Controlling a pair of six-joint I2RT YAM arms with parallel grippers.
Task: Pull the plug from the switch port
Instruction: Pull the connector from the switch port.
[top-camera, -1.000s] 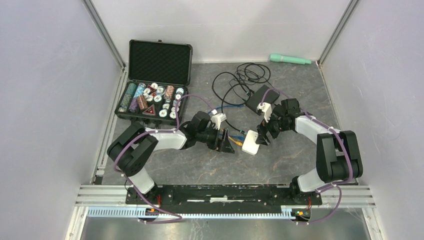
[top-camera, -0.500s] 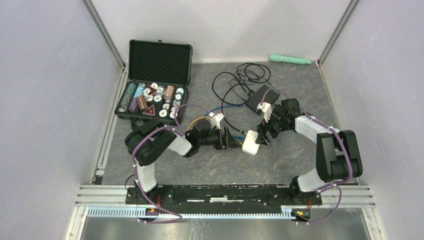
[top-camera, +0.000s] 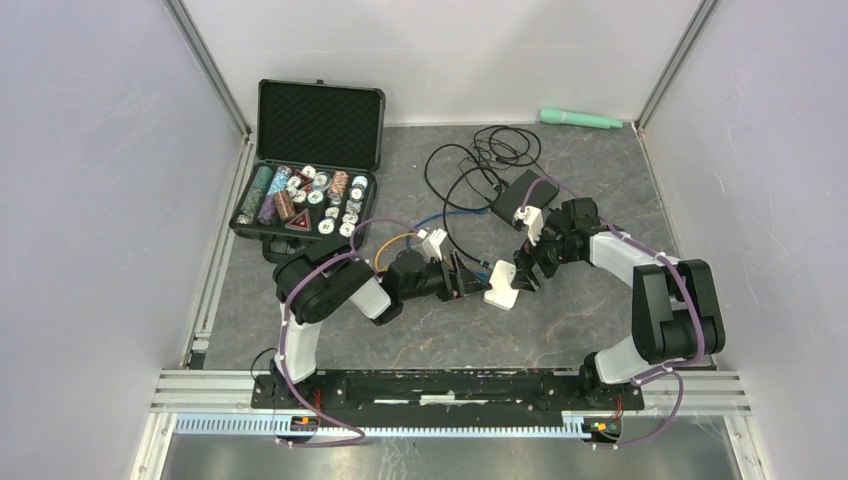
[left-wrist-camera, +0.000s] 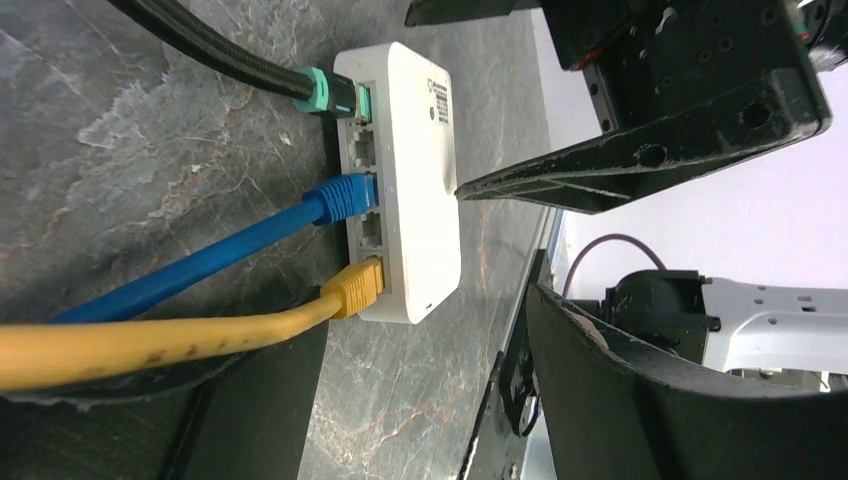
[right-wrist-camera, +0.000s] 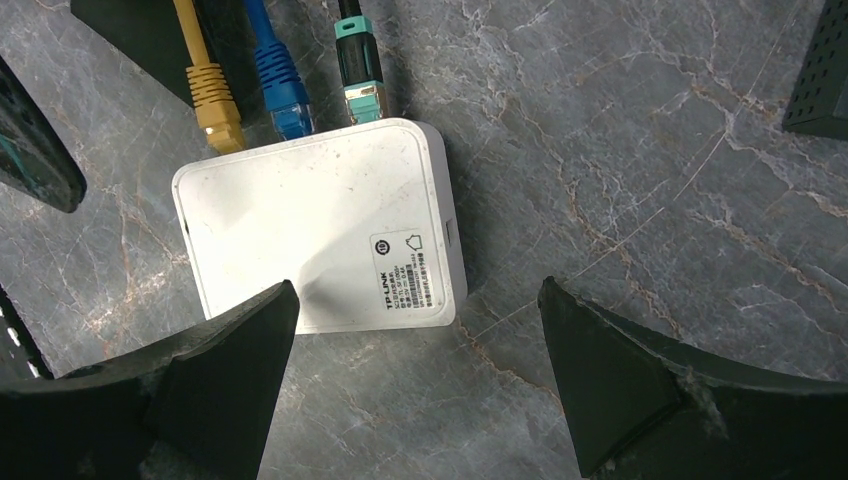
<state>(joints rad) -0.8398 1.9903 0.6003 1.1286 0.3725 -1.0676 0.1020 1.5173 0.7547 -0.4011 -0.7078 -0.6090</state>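
- My right gripper is spread wide at one end of the switch, not clamping it
- My left gripper, spread too, faces the yellow plug, seated in its port
- Unclamped, the switch may drag along with any pull

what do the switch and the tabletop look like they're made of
Switch: white plastic, smooth matte, going by its moulded rounded corners and scuff marks. Tabletop: grey stone-look surface with pale veins; could be a printed laminate or mat.
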